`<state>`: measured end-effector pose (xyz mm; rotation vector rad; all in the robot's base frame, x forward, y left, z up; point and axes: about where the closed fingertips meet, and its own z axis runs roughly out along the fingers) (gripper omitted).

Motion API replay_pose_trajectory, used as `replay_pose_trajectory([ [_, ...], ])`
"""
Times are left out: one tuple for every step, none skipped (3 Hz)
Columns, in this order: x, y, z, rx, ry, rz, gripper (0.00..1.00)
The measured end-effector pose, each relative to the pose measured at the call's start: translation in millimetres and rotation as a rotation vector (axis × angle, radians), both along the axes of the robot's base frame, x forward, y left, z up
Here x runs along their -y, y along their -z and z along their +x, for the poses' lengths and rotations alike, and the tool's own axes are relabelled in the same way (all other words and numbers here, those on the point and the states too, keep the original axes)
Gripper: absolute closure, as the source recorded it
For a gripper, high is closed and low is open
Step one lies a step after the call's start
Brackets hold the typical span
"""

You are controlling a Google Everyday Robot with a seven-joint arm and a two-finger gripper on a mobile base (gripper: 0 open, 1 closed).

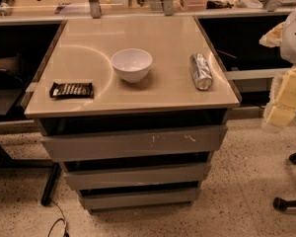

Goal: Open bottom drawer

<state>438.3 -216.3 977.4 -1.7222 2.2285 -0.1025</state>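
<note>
We are aiming for the top lip of the seemingly shut bottom drawer (140,198), low-left of the gripper (283,102), which is open and holds nothing.

Here's the grey cabinet seen from above with three drawers stacked: the top drawer (133,143) with pale scratch marks, the middle drawer (138,175) under it, and the plain-fronted bottom drawer (140,198) lowest, just above the speckled floor (246,181). On the beige top (89,53) sit a white bowl (131,64) in the middle, a silver can (201,71) on its side to the right, and a dark-wrapped snack bar (71,90) front left. The gripper (282,106) hangs at the right edge, pale yellow, well apart from the drawers.
</note>
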Motion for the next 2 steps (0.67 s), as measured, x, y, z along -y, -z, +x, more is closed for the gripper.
replay_pose_trajectory([
  [0, 0, 0, 0.000, 0.000, 0.000, 0.00],
  [-2, 18, -8, -0.027, 0.006, 0.016, 0.00],
])
